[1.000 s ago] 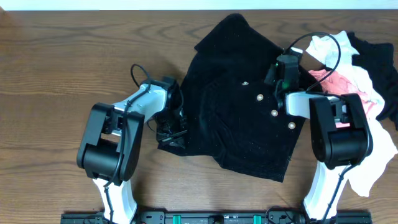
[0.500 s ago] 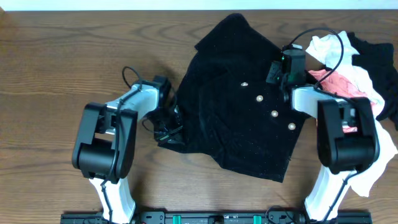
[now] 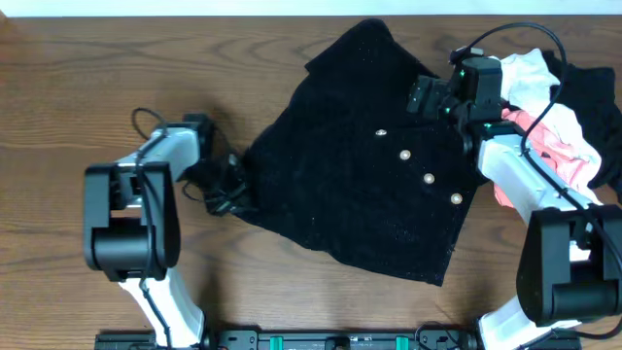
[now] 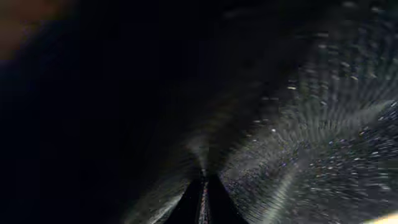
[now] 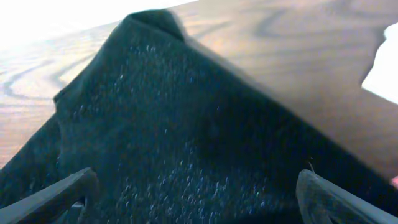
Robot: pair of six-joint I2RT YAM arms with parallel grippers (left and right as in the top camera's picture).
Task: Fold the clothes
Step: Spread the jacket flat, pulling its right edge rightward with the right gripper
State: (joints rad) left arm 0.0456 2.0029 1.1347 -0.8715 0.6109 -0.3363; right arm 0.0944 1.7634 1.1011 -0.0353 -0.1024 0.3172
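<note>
From overhead, a large black textured knit top (image 3: 360,185) lies spread across the middle of the brown wooden bench (image 3: 87,68), one corner pointing toward the far edge. Four small pale round buttons (image 3: 405,154) run in a slanting row down its right half. The left gripper (image 3: 228,190) sits at the top's left corner, where the fabric is drawn out to a point. The right gripper (image 3: 420,97) hovers at the top's upper right edge. Just beyond it, against the top's right side, is a heap of pink, white and black garments (image 3: 554,126), partly covered by the right arm.

In the left wrist view almost everything is dark cloth. The large black textured knit top (image 4: 298,143) fills the frame, and its creases fan out from one spot low in the middle. There the left gripper (image 4: 202,199) appears to be pinched narrow on a fold of it, though the view is too dim to show the fingers clearly.

In the right wrist view the right gripper (image 5: 198,186) stands wide, its two dark fingers (image 5: 62,194) at the lower corners of the frame and holding nothing. Between and beneath them lies the speckled cloth of the top (image 5: 174,124), rising to a corner at the far side. The wood of the bench (image 5: 280,37) shows beyond it, with a white patch at the right edge, too blurred to identify.
</note>
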